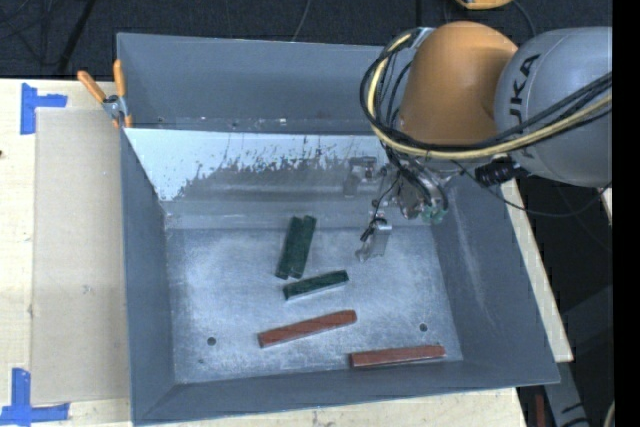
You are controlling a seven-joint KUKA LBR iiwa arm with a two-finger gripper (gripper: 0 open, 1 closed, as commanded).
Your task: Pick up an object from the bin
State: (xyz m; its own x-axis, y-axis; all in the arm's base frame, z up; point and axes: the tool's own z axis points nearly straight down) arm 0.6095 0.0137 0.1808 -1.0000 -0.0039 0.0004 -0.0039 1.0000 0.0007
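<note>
The pincer (pixel 375 243) hangs low inside the bin (pixel 140 245), in its right half toward the far wall, over a bare patch of the speckled grey floor. Whether it is apart or together I cannot tell from this angle. Above it sits the arm (pixel 565 115) with its orange cover (pixel 450 80), reaching in from the right, with looped cables (pixel 385 130) round the wrist.

Five things lie on the bin floor, all left of or nearer than the pincer. The two far green bars (pixel 296 246), dark and stubby, lie side by side, nearly end-on to the far wall, to the left of the pincer and apart from it. The near green bar (pixel 316 285) lies just nearer, slanting across, its right end the closest thing to the pincer, though not touching it. Nearer still, the left brown strip (pixel 307 328) slants across the middle, and the right brown strip (pixel 397 355) lies almost flat along the near wall, toward the right.
</note>
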